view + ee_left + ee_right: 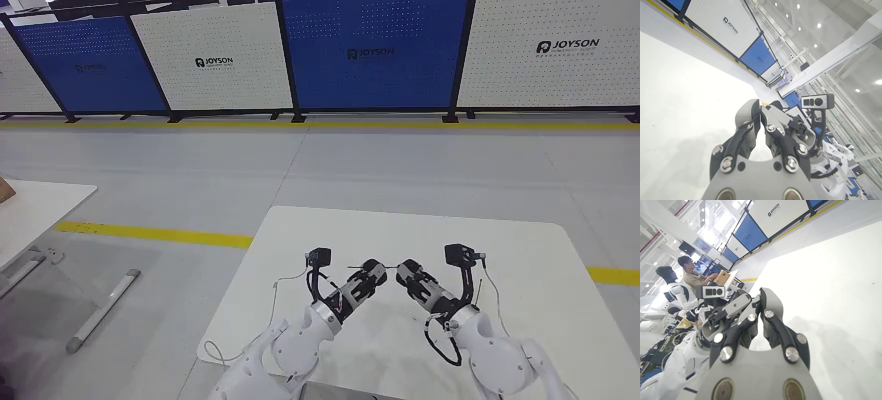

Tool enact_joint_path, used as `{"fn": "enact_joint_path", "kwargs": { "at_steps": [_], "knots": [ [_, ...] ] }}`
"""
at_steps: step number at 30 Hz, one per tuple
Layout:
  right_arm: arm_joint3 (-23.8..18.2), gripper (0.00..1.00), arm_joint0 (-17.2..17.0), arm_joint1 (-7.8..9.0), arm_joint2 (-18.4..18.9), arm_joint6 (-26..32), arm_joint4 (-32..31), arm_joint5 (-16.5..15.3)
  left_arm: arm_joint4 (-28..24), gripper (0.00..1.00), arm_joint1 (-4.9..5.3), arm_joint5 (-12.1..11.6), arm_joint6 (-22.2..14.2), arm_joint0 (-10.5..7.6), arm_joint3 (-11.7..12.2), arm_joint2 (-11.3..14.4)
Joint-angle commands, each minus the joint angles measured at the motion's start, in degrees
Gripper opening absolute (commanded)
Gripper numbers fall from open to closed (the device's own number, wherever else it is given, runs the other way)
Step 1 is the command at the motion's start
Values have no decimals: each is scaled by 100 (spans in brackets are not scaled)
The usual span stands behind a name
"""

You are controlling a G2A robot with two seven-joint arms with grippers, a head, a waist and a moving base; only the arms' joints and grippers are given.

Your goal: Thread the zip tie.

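Where the two arms meet over the white table, the left gripper and the right gripper stand tip to tip near the table's middle, just apart from each other, each arm slanting in from its own side.

Seen from the left wrist, the left gripper has its jaws drawn in to a narrow slit, and the zip tie is pinched there: a thin black strip that runs slantwise across one finger's pad and into the closed gap. The right gripper sits just beside those fingertips (its wrist camera stands up on a black bracket behind it). The table lies beyond them, bare white with faint shadows.

From the right wrist, the right gripper also has its jaws narrow, pressed nearly together. Something small and dark sits at the tips, but I cannot tell whether it is the tie or the other gripper's pad. The left gripper points in close alongside.

Past the table's far edge a yellow floor line runs across, with blue and white panels standing behind it.
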Motion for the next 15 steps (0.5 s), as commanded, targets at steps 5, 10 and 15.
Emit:
{"fn": "enact_joint_path", "kwargs": {
  "at_steps": [5, 10, 15],
  "knots": [
    [-12, 0, 21, -1, -49, -44, -140, 82, 32, 79, 4, -3, 33, 14, -37, -28],
    [-13, 0, 33, -6, -90, -141, -284, 199, 22, 58, 15, -28, 116, 62, -64, -118],
    [-4, 0, 36, -9, -92, -157, -283, 217, 78, 42, 20, -27, 150, 83, -65, -140]
  ]
}}
